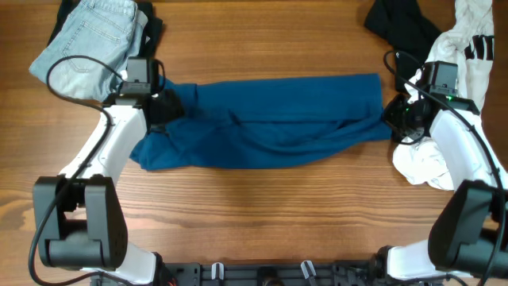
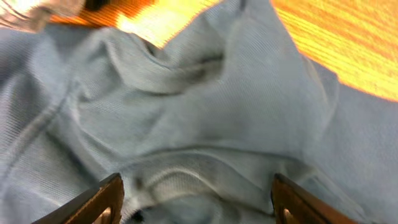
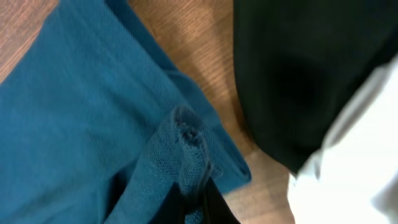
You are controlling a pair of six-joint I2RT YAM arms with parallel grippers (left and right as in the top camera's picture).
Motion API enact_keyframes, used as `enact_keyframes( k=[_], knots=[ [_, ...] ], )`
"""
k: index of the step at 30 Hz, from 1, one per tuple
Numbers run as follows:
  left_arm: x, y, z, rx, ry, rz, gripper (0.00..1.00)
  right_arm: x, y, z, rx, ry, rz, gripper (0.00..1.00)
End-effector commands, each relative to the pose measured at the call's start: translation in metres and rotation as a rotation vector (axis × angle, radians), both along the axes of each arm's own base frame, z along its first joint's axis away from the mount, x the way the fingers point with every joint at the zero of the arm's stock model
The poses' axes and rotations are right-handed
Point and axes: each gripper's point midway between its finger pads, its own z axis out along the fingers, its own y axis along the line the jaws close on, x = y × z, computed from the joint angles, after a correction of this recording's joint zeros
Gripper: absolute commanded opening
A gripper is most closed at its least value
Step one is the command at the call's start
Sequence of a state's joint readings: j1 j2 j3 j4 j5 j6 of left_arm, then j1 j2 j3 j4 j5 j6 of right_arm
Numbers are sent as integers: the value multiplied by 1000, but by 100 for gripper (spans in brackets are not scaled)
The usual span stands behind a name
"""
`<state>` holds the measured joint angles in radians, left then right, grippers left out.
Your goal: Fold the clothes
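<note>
Overhead view: a blue shirt (image 1: pixel 270 119) lies across the middle of the wooden worktop (image 1: pixel 262 214) as a long band running from 9 o'clock to 3 o'clock, already doubled lengthwise but rumpled along its lower edge. The left tool (image 1: pixel 163 107) sits at the band's 9 o'clock end and the right tool (image 1: pixel 394 117) at its 3 o'clock end. Pale jeans (image 1: pixel 87 40) are heaped at 10 o'clock, a black garment (image 1: pixel 397 20) at 1 o'clock, and a white garment (image 1: pixel 468 40) with black marks at 2 to 3 o'clock, all unfolded. Left wrist view: the tool's two fingers (image 2: pixel 109 199) stand wide apart and released, with wrinkled shirt cloth beneath and between them but nothing pinched. Right wrist view: at 6 o'clock the tool is clenched on a bunched edge of the shirt. The black and white garments lie near, at 1 to 4 o'clock. The shirt looks partly folded, with crosswise folds and the other clothes left to do.
</note>
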<state>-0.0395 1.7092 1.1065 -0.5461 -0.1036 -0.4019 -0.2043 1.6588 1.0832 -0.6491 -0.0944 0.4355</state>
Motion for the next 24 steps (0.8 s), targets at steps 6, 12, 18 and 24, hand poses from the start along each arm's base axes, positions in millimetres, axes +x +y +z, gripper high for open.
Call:
enact_keyframes(
  k=[6, 12, 18, 24],
  knots=[
    [8, 8, 3, 2, -23, 17, 72, 25, 4, 3, 23, -63, 56, 4],
    [4, -3, 1, -54, -6, -9, 68, 37, 5, 17, 31, -107, 68, 4],
    [-30, -15, -12, -120, 144, -31, 62, 38, 7, 18, 39, -109, 73, 4],
    [-49, -20, -17, -107, 224, -96, 60, 39, 7, 18, 38, -116, 72, 4]
  ],
)
